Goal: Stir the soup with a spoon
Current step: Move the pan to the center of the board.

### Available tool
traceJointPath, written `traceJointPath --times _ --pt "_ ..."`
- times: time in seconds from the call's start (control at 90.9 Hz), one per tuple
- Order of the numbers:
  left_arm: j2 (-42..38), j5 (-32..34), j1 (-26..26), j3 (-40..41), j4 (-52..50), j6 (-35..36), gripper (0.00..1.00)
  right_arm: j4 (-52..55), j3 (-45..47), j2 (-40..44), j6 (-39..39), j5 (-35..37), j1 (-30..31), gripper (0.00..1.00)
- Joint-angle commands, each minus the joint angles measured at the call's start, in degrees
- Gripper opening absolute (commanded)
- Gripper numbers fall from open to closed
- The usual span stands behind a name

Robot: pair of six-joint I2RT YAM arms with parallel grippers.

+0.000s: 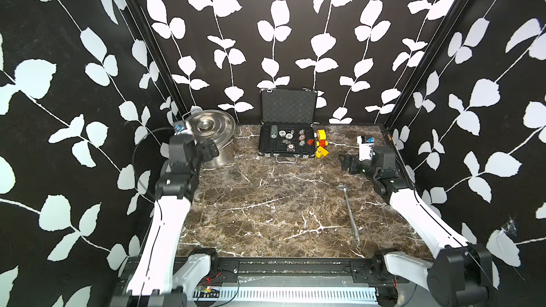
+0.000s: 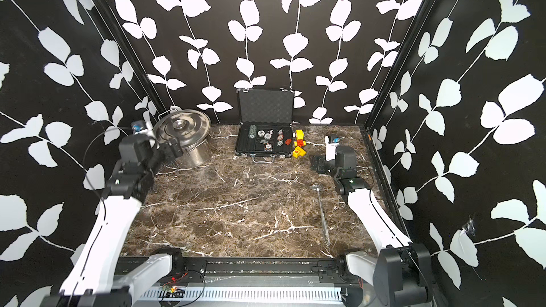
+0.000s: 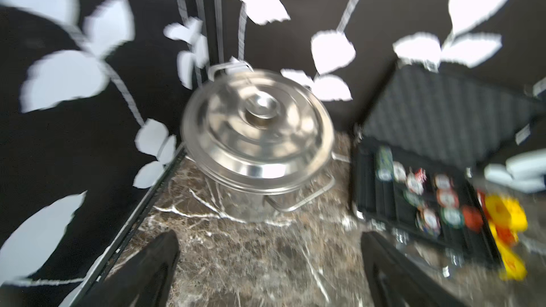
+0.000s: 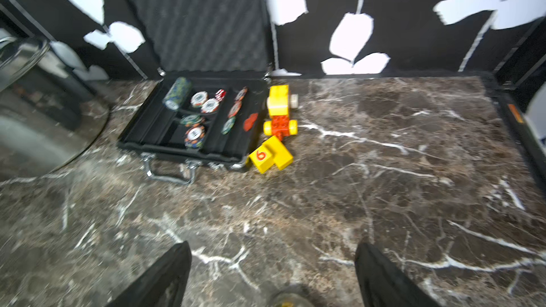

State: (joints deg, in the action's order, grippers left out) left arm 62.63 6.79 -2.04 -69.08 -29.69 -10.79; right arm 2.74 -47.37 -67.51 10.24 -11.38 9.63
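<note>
The spoon (image 1: 350,215) (image 2: 322,215) lies flat on the marble table at the right, its round bowl toward the back. My right gripper (image 1: 348,164) (image 4: 273,245) hovers open and empty just behind that bowl, whose rim peeks in at the edge of the right wrist view (image 4: 291,299). A steel pot (image 1: 217,158) (image 2: 196,155) stands in the back left corner with its lid (image 3: 257,125) on, so the soup is hidden. My left gripper (image 1: 208,149) (image 3: 268,234) is open and empty, close in front of the pot.
An open black case of poker chips (image 1: 286,140) (image 4: 192,119) stands at the back centre against the wall. Yellow and red toy blocks (image 1: 321,143) (image 4: 277,125) lie at its right side. Patterned walls close in the table on three sides.
</note>
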Motion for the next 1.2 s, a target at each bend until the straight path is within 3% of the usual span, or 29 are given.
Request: traceJointPath --times 0.0,0.077,0.22,0.352,0.418,0.77,1.188 --pt "9.0 -9.2 0.0 -6.9 -16.7 10.9 0.87 5.1 -1.7 -1.3 -1.4 -1.8 1.1 0.87" --pt "14.8 -9.0 -2.1 -11.8 -19.1 14.0 0.80 5.0 -1.7 -1.9 -1.1 -2.1 1.4 0.86" --pt "24.0 -0.6 -8.1 -20.0 -20.5 19.7 0.71 4.9 -1.5 -3.0 -0.4 -2.3 1.6 0.83" --pt "32.2 2.3 -9.1 -27.6 -23.7 20.9 0.58 4.8 -1.0 -3.1 0.2 -2.2 1.6 0.83" --pt "34.8 2.9 -9.5 -29.7 -24.5 21.7 0.56 4.8 -0.8 -2.7 0.3 -1.8 1.6 0.83" --pt "39.9 11.3 -9.8 -31.1 -24.2 26.1 0.37 3.8 0.3 -2.0 2.1 -0.4 1.6 0.82" --pt "41.3 12.1 -9.8 -28.4 -23.1 28.3 0.33 3.5 0.6 -1.8 2.7 0.0 1.6 0.82"
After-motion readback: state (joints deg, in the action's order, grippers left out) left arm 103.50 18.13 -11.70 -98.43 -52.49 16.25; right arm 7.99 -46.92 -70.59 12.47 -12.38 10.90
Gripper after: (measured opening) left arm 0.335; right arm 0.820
